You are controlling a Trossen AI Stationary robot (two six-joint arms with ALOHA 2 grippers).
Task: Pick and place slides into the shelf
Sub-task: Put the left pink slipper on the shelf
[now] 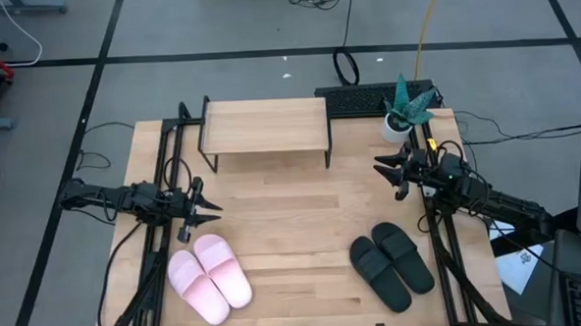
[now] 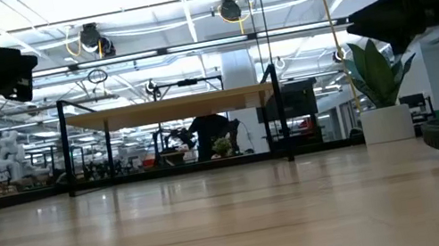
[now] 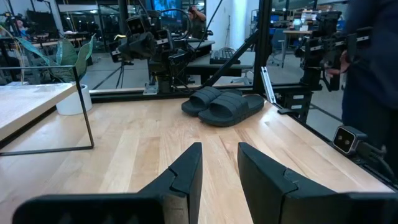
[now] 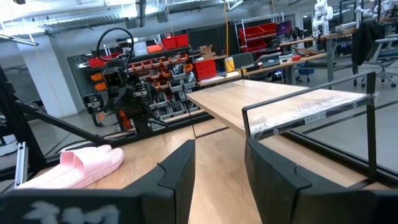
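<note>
You are looking at a light-wood table (image 1: pixel 294 232) with the low light-wood plank shelf on thin black metal legs (image 1: pixel 264 125) standing at its far edge; take that shelf as your landmark. Nothing is sitting on its plank top or beneath it.

Your left pincer (image 1: pixel 206 208) is hovering above the table, in front of the shelf's left end and near it. In the left wrist view its two dark fingers (image 3: pixel 186 171) are standing apart with bare tabletop showing between them, gripping nothing.

Your right pincer (image 1: pixel 387 173) is hovering off the shelf's right end, a little toward the near side. In the right wrist view its fingers (image 4: pixel 180 168) are likewise standing apart and holding nothing, and they are facing the shelf.

The pale pink pair of open-toe slide sandals (image 1: pixel 209 277) is lying side by side on the table, well in front of the shelf's left end, toward the near edge. The black pair of matching slide sandals (image 1: pixel 391 265) is lying side by side well in front of the shelf and off to its right. Neither pair is touching a pincer.

A white pot with a green plant (image 1: pixel 400 119) is standing just off the shelf's right end.
</note>
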